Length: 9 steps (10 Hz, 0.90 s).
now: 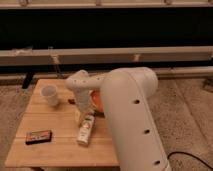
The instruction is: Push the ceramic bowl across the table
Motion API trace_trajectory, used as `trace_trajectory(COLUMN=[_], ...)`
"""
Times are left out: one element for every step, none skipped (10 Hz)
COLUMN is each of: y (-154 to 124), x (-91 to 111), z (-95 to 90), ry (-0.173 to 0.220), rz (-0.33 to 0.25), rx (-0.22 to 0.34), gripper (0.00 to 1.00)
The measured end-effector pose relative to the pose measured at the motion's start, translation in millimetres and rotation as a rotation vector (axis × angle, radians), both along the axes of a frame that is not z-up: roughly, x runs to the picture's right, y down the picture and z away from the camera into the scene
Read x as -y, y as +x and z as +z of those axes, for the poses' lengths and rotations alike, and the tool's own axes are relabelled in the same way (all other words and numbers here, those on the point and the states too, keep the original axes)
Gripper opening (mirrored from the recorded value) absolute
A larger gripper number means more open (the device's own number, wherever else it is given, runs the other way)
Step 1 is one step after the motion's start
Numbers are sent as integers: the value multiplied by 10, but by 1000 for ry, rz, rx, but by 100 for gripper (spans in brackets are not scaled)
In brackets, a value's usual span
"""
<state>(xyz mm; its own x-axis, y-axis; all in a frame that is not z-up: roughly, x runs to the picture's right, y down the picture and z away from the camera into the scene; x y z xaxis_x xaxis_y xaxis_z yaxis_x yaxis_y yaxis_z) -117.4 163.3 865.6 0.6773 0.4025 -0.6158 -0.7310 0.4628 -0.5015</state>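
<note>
The orange ceramic bowl (96, 100) sits near the middle of the light wooden slatted table (55, 150); only a sliver of it shows, the rest is hidden behind my white arm. My gripper (82, 111) hangs down from the wrist just left of the bowl, right up against its left edge and low over the tabletop. Whether it touches the bowl cannot be told.
A small white cup (50, 94) stands at the table's back left. A dark flat rectangular object (38, 136) lies near the front left. A pale bottle-like item (86, 130) lies just below the gripper. Carpeted floor surrounds the table; a dark wall with rails runs behind.
</note>
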Motion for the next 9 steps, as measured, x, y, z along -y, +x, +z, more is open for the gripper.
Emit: trace_trajectory(y=[-25, -43, -65, -96, -119, -142, -165, -185, -204], x=[-16, -26, -39, -53, -66, -78, -91, -102, -114], z=[-15, -27, -44, -68, -90, -111, -133, -154, -173], ry=[-3, -5, -7, -8, -11, -13, -15, -17, -19], rz=[-6, -11, -15, -17, -19, -21, -24, -27, -30], rx=[11, 20, 32, 52, 65, 78, 90, 99, 108], gripper=[80, 80, 80, 80, 80, 80, 80, 80, 80])
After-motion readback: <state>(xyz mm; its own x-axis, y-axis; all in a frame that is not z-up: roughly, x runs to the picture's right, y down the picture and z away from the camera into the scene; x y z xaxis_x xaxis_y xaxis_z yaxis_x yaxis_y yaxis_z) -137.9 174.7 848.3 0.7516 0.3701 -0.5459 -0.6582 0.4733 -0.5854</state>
